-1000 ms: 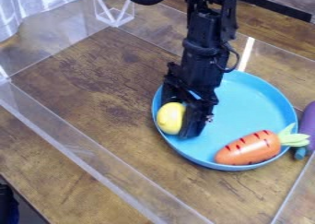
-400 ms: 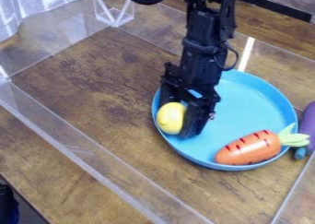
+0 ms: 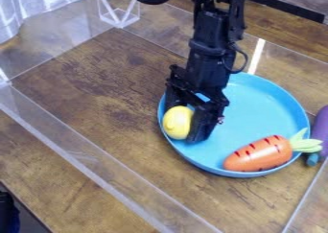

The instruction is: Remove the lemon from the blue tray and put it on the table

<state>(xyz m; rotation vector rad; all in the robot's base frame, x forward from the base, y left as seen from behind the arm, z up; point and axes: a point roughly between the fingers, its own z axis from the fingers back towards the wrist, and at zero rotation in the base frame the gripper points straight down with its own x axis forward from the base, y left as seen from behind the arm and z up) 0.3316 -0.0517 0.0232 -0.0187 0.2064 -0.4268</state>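
Note:
The yellow lemon (image 3: 178, 122) lies in the left part of the blue tray (image 3: 274, 101), close to its rim. My black gripper (image 3: 191, 118) reaches down from above and stands shut on the lemon, one finger (image 3: 206, 123) visible on the lemon's right side and the other behind it. The lemon rests low in the tray. The tray sits on the brown wood-grain table (image 3: 103, 93).
An orange carrot (image 3: 263, 153) with a green top lies in the tray's front right. A purple object (image 3: 320, 127) shows at the right edge. Clear acrylic walls (image 3: 77, 151) edge the table on the left and front.

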